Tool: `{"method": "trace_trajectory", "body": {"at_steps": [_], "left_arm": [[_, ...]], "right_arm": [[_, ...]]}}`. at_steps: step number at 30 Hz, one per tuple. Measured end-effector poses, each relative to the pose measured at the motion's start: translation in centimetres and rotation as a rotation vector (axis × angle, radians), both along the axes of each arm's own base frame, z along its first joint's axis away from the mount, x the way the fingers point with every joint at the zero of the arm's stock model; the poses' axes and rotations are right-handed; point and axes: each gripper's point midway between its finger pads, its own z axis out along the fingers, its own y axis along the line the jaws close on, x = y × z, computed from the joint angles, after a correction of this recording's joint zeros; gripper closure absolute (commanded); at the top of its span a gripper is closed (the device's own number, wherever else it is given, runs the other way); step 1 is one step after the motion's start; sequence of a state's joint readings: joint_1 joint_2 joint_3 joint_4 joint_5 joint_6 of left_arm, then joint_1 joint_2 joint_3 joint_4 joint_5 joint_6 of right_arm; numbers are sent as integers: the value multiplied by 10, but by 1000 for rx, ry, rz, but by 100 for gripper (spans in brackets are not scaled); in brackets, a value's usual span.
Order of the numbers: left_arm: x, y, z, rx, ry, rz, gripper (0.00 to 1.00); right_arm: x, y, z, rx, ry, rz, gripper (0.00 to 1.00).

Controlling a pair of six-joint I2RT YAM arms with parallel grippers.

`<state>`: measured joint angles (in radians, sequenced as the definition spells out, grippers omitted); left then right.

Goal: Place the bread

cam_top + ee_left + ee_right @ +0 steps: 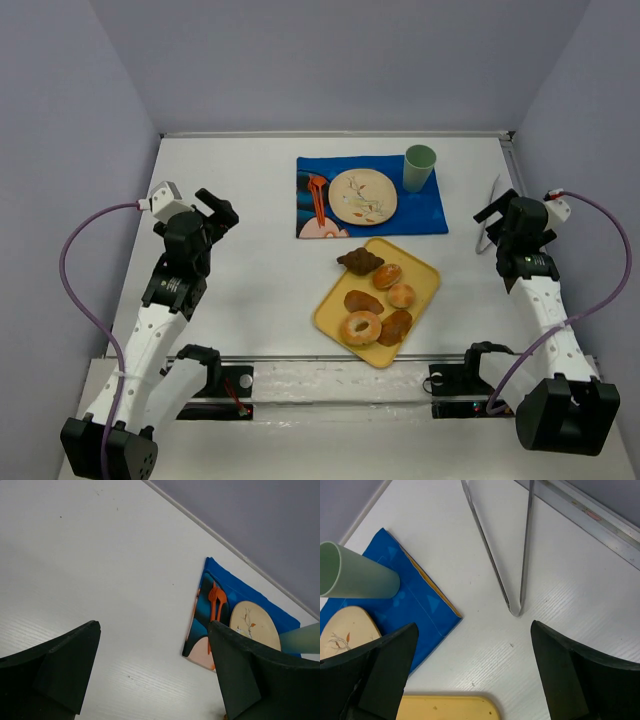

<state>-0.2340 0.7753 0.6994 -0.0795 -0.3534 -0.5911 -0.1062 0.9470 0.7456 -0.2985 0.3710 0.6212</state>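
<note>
Now the bread lies on the yellow tray among other pastries. The left gripper and the right gripper both hover with fingers wide apart, holding nothing.

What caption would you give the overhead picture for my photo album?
Left arm and right arm, jaws open, flank a yellow tray of breads, with plate, cup and blue mat beyond.

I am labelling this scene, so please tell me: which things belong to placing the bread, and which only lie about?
Job: bread, tray, plate (likely goal), tongs (perhaps).
Lying about: cup, fork, mat, bagel.
</note>
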Motion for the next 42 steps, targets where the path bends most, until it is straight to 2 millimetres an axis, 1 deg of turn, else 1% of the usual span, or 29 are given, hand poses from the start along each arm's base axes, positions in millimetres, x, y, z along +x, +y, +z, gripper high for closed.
{"method": "trace_trajectory", "body": {"at_steps": [8,16,19,22,24,29,31,33,36,37,38,42], "left_arm": [[0,1,0,2,-1,6,1],[0,3,-1,8,2,16,1],[1,4,-3,15,10,19,1],[2,4,-5,19,18,23,1],[3,5,-7,23,26,26,1],[5,6,-13,32,45,37,1],[6,6,-14,32,46,37,1],[6,6,-14,32,47,37,1],[7,6,-16,34,52,37,1],[7,6,-16,34,54,37,1],[7,6,-16,34,54,37,1],[7,6,-16,35,52,40,1]], "right_arm": [[0,0,-2,-9,10,6,0],[-1,-4,-14,-16,51,-9,0],[3,-6,-32,-14,120,-13,0],[10,-14,-53,-7,222,-22,0],[16,-19,-63,-2,273,-24,0],[26,-27,-70,-5,329,-20,0],[30,-34,-71,-12,349,-21,0],[40,-45,-76,-12,375,-22,0],[51,-55,-98,14,439,-14,0],[53,-56,-102,20,449,-9,0],[57,-60,-113,36,478,-2,0],[75,-64,-142,74,541,38,0]]}}
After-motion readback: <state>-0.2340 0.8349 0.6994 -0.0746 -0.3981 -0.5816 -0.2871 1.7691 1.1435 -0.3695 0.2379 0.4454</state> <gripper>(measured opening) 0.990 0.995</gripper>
